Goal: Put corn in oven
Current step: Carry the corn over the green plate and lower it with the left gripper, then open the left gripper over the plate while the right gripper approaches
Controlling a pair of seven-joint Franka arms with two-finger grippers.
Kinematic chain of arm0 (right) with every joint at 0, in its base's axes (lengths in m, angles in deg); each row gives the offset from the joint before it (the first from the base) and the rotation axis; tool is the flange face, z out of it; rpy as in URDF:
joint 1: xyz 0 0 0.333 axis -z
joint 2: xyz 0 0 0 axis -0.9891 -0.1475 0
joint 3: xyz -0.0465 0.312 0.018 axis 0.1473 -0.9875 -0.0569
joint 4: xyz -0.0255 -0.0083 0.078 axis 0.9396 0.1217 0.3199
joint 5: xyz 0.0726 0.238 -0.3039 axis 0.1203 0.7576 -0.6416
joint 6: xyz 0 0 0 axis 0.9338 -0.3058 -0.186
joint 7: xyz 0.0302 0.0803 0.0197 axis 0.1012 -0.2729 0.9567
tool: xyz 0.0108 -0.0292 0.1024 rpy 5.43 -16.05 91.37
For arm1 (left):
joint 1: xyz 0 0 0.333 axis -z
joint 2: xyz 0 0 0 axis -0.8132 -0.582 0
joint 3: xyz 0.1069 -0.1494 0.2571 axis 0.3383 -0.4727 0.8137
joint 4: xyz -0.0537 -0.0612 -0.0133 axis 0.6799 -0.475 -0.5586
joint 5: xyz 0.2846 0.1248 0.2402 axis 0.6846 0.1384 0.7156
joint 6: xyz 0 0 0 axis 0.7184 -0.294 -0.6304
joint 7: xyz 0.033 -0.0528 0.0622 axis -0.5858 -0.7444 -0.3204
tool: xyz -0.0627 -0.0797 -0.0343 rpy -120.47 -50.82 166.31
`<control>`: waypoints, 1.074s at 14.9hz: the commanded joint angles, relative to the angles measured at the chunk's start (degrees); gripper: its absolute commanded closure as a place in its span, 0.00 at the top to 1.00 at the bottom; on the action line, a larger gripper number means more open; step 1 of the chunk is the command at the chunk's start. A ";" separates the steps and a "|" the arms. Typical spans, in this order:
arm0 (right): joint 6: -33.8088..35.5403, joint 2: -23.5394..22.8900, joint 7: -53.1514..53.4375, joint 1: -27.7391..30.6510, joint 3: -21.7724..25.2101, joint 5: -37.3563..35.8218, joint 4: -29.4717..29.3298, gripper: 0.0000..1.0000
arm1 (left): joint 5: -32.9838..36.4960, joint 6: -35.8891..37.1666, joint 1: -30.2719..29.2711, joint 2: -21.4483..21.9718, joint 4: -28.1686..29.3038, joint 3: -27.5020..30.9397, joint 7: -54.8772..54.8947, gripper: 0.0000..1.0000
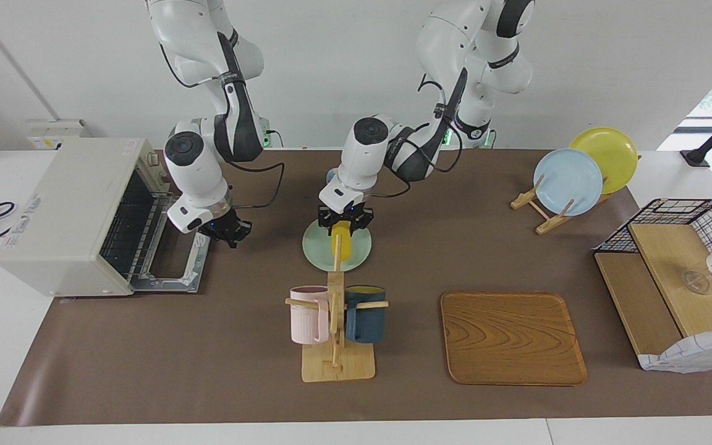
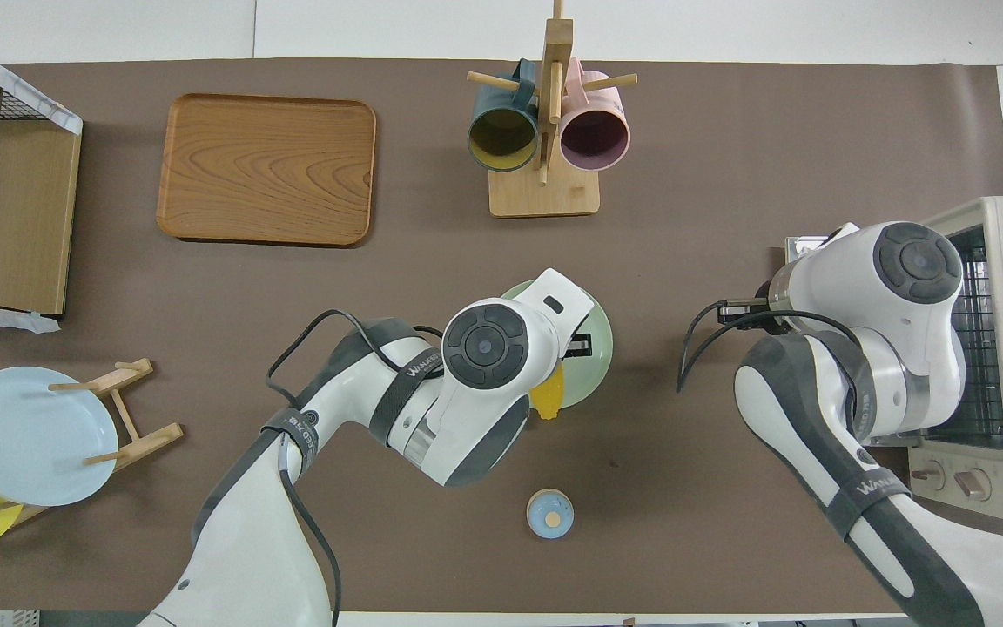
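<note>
Over green plate (image 1: 356, 256): left gripper (image 1: 345, 224) clamped on corn (image 1: 343, 245); right gripper (image 1: 227, 233) closed, empty.

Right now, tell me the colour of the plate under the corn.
Pale green plate, clearest in the facing view.

Both arms I was driving had glossy white shells with dark grey joint sections and round dark caps on the wrist joints. Black cables looped loosely beside each forearm. A grey band on each carried small white lettering. The grippers were black, with small green lights at the arm bases.
</note>
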 commanded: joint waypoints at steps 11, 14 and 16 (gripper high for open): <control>3.14 -0.21 6.00 -0.56 -1.88 1.26 -2.36 0.55 | -0.20 13.29 -8.21 9.43 -1.46 1.83 3.73 1.00; 11.91 -1.87 8.19 -0.74 -7.85 1.26 -11.56 0.60 | -0.11 24.70 -14.97 12.17 -5.48 2.10 10.31 1.00; 14.22 -3.72 10.65 -4.23 -9.63 0.47 -17.12 0.60 | 0.41 29.56 -19.72 12.43 -7.86 2.27 14.18 1.00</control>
